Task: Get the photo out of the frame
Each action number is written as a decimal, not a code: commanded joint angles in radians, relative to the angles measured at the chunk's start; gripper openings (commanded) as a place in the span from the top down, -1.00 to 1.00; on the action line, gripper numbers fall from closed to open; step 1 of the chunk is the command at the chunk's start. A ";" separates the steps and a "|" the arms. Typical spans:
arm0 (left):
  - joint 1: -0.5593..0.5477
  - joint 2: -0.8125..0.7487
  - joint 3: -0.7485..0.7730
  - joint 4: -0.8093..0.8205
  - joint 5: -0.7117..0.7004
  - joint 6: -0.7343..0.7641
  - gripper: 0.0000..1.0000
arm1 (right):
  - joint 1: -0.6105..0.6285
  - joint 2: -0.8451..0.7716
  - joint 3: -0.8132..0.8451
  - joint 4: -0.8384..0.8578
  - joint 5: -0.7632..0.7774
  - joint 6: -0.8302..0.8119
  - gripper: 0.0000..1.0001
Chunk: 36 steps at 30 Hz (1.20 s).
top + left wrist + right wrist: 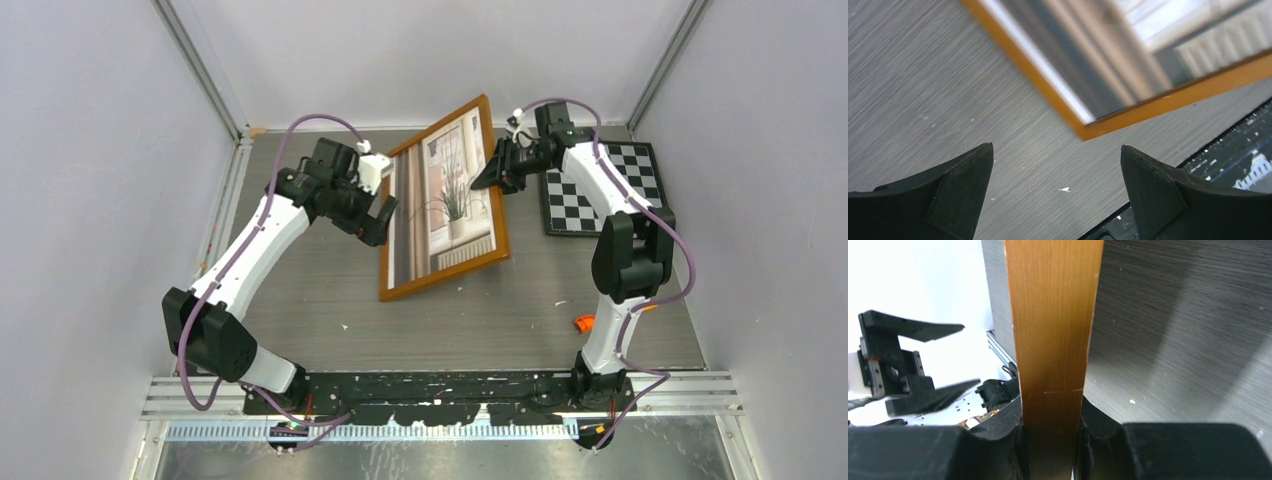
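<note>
Frame sits centre to upper centre of the top view, tipped up off the table, glass side to the camera. Whether its lower corner touches the surface, I cannot tell. Photo is inside it, nothing removed yet.

Right gripper, upper right of centre: jaws closed on the frame's right border. The wrist view shows the wooden edge pinched between both fingers, a narrow bite.

Left gripper, left of centre: jaws spread wide, nothing held, just beside the frame's left border. Its wrist view shows only table and the frame's corner between the fingers.

Risks, as judged:
- One thin edge grip carries the whole frame. It could pivot or slip out and drop flat, glass down.
- The back and its clips face away, out of sight. The frame needs turning over, and turning it one-handed invites a fall.
- A swing right could strike the checkerboard.
- If the left jaws close carelessly, they could push the frame out of the right pinch.
</note>
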State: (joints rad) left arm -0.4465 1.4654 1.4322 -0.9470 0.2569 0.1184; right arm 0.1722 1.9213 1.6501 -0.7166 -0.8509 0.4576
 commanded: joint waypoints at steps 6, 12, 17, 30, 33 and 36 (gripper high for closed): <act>0.255 -0.024 0.089 -0.030 -0.068 -0.110 -0.99 | -0.004 -0.050 0.401 -0.373 0.106 -0.304 0.99; 0.377 -0.012 0.104 -0.025 -0.005 -0.186 -0.99 | 0.003 -0.004 0.643 -0.510 0.198 -0.401 0.99; 0.421 -0.007 0.114 -0.019 0.002 -0.223 -0.99 | 0.053 0.028 0.849 -0.572 0.318 -0.503 0.98; 0.614 0.015 0.105 -0.032 0.115 -0.316 -0.99 | 0.333 -0.020 0.844 -0.414 0.757 -0.869 0.99; 0.643 0.025 0.114 -0.039 0.132 -0.321 -0.99 | 0.414 -0.036 0.776 -0.337 0.831 -0.957 0.99; 0.657 0.028 0.129 -0.041 0.130 -0.321 -0.99 | 0.495 -0.051 0.689 -0.247 0.925 -1.072 0.99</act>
State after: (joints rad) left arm 0.1898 1.4887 1.5082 -0.9714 0.3450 -0.1837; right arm 0.5938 1.9347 2.4119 -1.2797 -0.1070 -0.3519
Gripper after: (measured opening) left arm 0.996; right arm 0.317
